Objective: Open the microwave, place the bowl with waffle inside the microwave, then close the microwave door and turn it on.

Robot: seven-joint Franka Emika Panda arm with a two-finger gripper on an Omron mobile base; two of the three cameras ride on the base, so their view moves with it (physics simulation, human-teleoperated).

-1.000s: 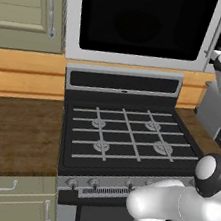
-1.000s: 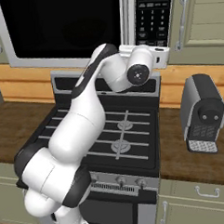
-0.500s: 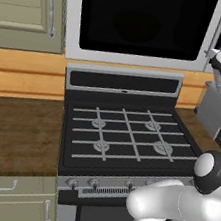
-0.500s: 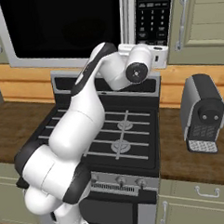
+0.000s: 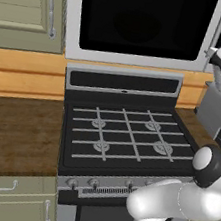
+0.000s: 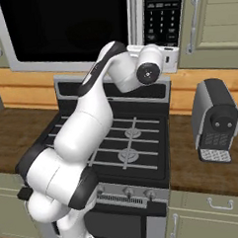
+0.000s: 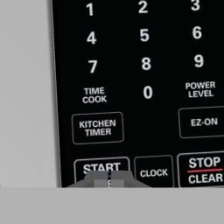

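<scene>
Silver-framed microwave (image 5: 141,26) above the stove, its black-glass microwave door (image 6: 62,30) shut

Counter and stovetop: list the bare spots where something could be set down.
Free: the wooden counter left of the stove, and the strip between stove and grey coffee machine. The burner grates carry nothing. Crowded: the right side, where the arm reaches up to the microwave keypad.

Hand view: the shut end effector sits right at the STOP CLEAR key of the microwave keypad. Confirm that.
Not quite. In the hand view the shut end effector sits at the START key of the microwave keypad; the STOP CLEAR key lies off to the side.
</scene>
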